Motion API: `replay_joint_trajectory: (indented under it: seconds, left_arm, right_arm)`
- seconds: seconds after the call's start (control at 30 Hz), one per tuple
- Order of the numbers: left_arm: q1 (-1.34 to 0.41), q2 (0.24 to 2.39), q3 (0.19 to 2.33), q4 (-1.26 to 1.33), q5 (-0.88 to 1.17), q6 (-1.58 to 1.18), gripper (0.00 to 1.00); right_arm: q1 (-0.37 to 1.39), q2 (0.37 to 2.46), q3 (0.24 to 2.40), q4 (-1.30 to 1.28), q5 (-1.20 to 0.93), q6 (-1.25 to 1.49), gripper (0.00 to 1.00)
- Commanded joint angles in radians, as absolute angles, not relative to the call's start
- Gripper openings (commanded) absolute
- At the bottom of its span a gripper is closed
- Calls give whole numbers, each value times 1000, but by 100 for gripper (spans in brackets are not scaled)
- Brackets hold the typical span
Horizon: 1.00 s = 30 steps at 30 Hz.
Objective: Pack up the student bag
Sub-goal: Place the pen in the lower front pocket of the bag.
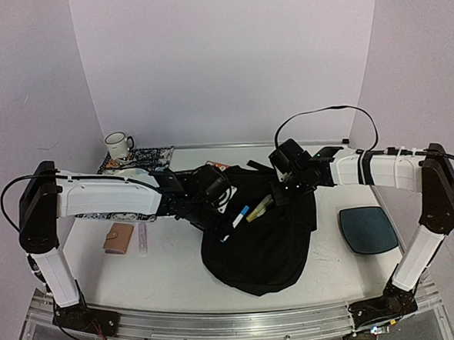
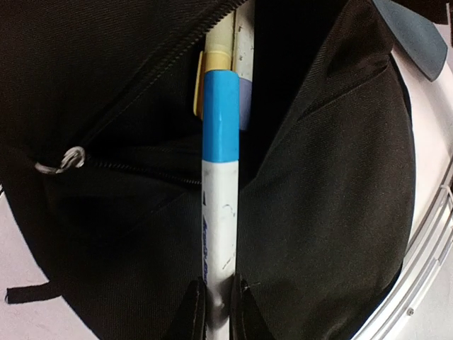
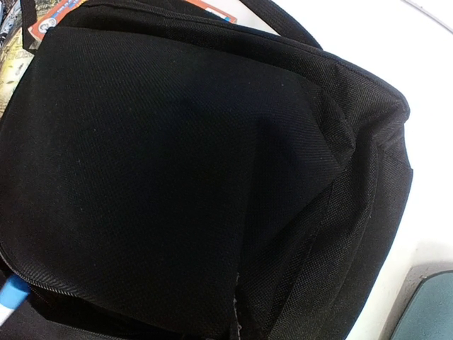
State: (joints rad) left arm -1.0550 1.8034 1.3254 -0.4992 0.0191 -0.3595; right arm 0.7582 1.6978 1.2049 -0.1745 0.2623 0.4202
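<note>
Seems partway. Mid-table, open: bag (image 1: pixel 255 249), with yellow pen (image 1: pixel 260 208) already poking in. Clamped on marker (image 2: pixel 219 212): left gripper (image 2: pixel 216 312), cap toward the mouth. Right gripper (image 1: pixel 286 183) at the rim, apart or together, cannot tell. Not yet packed: wallet (image 1: pixel 119 238), ruler (image 1: pixel 142 238), pad (image 1: pixel 368 229); farther back, mug (image 1: pixel 118 144). White table (image 1: pixel 172 273), pale walls (image 1: pixel 228 54).
</note>
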Motion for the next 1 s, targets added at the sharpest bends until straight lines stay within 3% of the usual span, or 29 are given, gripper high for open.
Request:
replay_joint_trajectory:
  seconds: [0.0, 0.7, 0.97]
  left_arm:
    - [-1059, 1840, 1431, -539, 17, -307, 0]
    - [-1058, 2091, 1804, -558, -271, -84, 1]
    - [-1058, 2096, 1768, -465, -290, -76, 19]
  right_arm:
    - [768, 1653, 1224, -199, 260, 430, 0]
    - [788, 1624, 1204, -138, 197, 434, 0]
    - [788, 1615, 1192, -119, 178, 441, 0]
